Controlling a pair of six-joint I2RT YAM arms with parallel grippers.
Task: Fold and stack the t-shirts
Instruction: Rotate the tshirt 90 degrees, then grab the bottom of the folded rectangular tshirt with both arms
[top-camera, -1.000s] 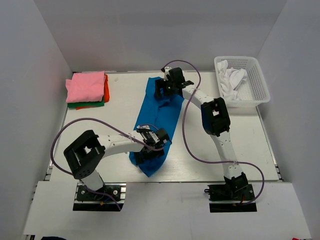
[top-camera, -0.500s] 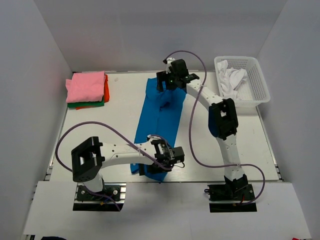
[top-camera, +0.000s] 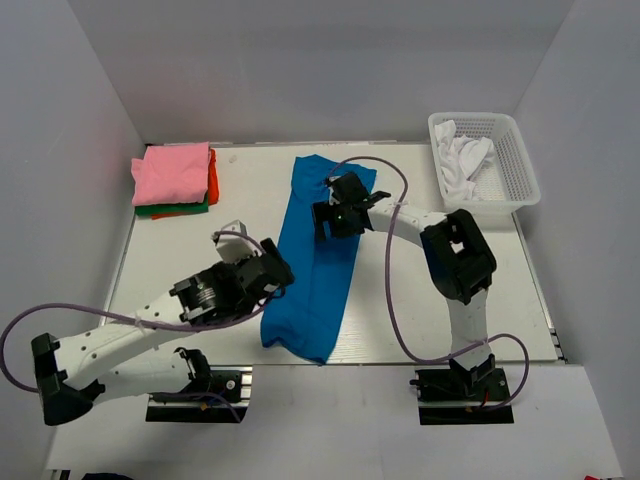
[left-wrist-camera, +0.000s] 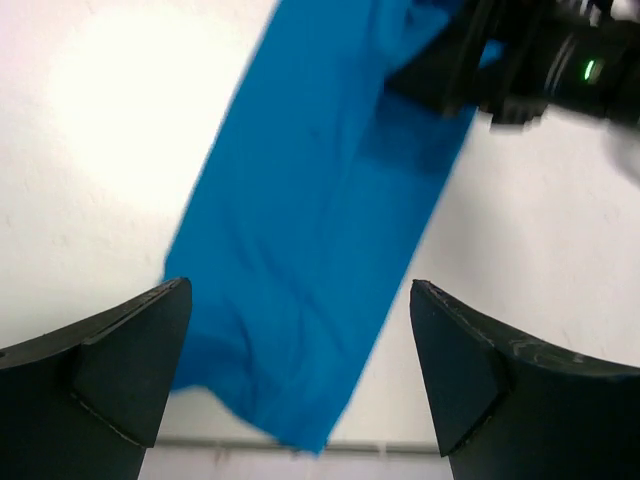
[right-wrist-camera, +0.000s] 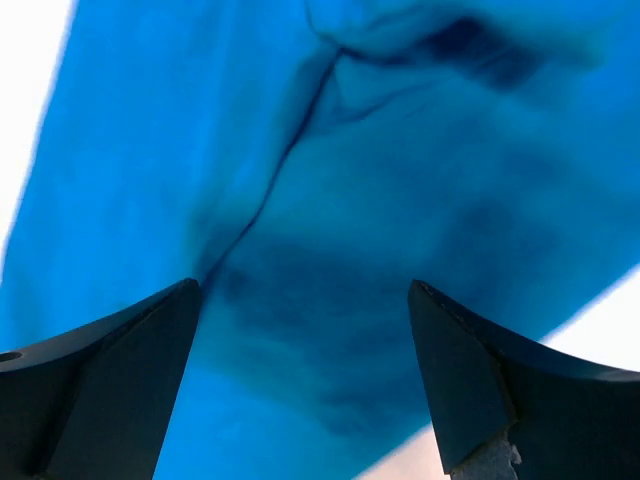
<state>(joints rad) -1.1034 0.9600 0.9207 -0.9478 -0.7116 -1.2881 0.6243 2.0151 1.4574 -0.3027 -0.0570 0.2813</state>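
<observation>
A bright blue t-shirt (top-camera: 318, 260) lies as a long narrow strip down the middle of the table; it also shows in the left wrist view (left-wrist-camera: 320, 220) and fills the right wrist view (right-wrist-camera: 330, 200). My left gripper (top-camera: 268, 272) is open and empty, raised above the table just left of the strip. My right gripper (top-camera: 335, 218) is open and empty, low over the strip's upper part. Folded pink (top-camera: 172, 172), orange (top-camera: 212, 178) and green (top-camera: 170, 210) t-shirts are stacked at the back left. White t-shirts (top-camera: 462, 160) lie in the basket.
A white mesh basket (top-camera: 515, 165) stands at the back right. Grey walls close in the table on three sides. The blue strip's lower end reaches near the table's front edge (top-camera: 330, 360).
Both grippers have let go of the blue t-shirt, which now lies flat and stretched. The left arm has pulled back and up to the left; the right gripper has moved nearer along the strip.
</observation>
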